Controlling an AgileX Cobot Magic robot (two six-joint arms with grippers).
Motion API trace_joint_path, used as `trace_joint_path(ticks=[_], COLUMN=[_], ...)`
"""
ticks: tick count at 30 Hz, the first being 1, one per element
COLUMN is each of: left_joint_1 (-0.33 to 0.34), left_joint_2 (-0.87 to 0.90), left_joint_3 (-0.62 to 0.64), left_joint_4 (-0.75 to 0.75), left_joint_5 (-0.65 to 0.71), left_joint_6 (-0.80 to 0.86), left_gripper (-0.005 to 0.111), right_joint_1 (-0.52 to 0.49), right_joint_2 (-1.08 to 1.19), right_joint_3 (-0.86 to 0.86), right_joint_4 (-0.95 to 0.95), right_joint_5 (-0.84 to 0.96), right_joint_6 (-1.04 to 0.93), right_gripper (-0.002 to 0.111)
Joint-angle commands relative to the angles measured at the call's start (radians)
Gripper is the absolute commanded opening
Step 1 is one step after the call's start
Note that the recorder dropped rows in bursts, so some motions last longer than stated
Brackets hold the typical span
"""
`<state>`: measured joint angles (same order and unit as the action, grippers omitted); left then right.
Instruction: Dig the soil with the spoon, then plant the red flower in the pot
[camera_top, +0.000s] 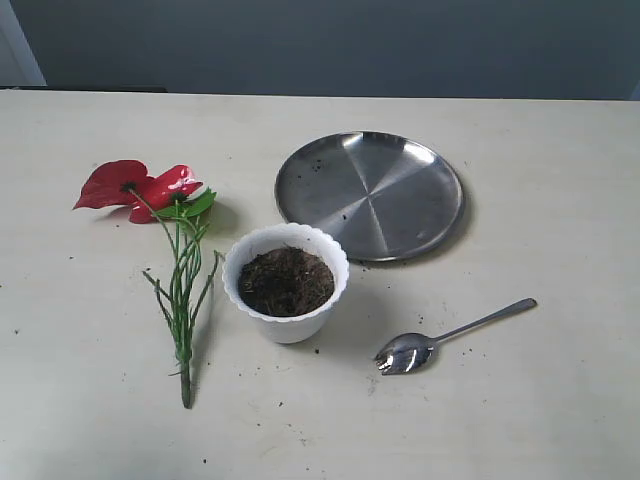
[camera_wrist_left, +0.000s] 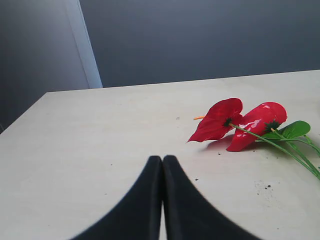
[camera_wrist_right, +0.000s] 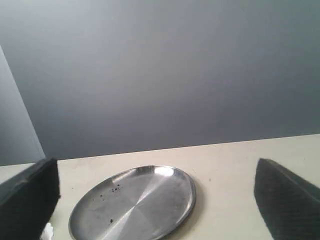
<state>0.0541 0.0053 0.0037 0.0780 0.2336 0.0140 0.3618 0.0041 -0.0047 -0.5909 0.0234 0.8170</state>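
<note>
Mid-table, the pot (camera_top: 290, 328) stands upright with soil (camera_top: 286, 282) up to just under its scalloped rim. Toward the table's (camera_top: 540, 420) far edge from it, and a little to the right, lies the plate (camera_top: 370, 195), close to the pot but not touching, with a few dark crumbs on its face. Right of the pot the spoon (camera_top: 405, 353) rests flat, bowl nearest the pot and handle slanting away toward the right edge; it is clear of both pot and plate. Left of the pot lies the flower (camera_top: 150, 187), its red blooms toward the far-left corner and its stems running back toward the near edge, just beside the pot. Stray crumbs dot the table around pot and spoon.

Neither arm shows in the exterior view. From the left wrist, the left gripper (camera_wrist_left: 162, 160) has its jaws pressed together on nothing, above bare table, with the blooms (camera_wrist_left: 235, 122) lying a little way off. From the right wrist, the right gripper (camera_wrist_right: 157, 167) has its jaws spread wide and empty, the plate (camera_wrist_right: 132, 205) lying between and beyond them.
</note>
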Motion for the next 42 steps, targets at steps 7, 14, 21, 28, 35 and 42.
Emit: trace_joint_path(ticks=[7, 14, 21, 28, 35, 42], left_joint_1=[-0.007, -0.007, -0.007, -0.007, -0.007, -0.007], left_joint_2=[-0.005, -0.005, -0.005, -0.005, -0.005, -0.005], left_joint_3=[-0.004, -0.004, -0.004, -0.004, -0.004, -0.004], left_joint_4=[-0.008, -0.008, -0.008, -0.008, -0.008, -0.008], left_joint_5=[-0.001, -0.001, -0.001, -0.001, -0.001, -0.001], left_joint_6=[-0.004, -0.004, -0.004, -0.004, -0.004, -0.004], left_gripper=[0.000, 0.000, 0.000, 0.000, 0.000, 0.000], right_joint_1=[0.001, 0.001, 0.001, 0.001, 0.001, -0.001], right_joint_2=[-0.004, -0.004, -0.004, -0.004, -0.004, -0.004], right_joint_3=[0.005, 0.005, 0.005, 0.005, 0.005, 0.005], right_joint_4=[0.144, 0.412, 0.551, 0.551, 0.551, 0.549], right_joint_5=[-0.088, -0.248, -0.306, -0.304, -0.303, -0.235], right_joint_6=[-0.005, 0.026, 0.051, 0.051, 0.049, 0.047], right_gripper=[0.104, 0.104, 0.104, 0.104, 0.104, 0.104])
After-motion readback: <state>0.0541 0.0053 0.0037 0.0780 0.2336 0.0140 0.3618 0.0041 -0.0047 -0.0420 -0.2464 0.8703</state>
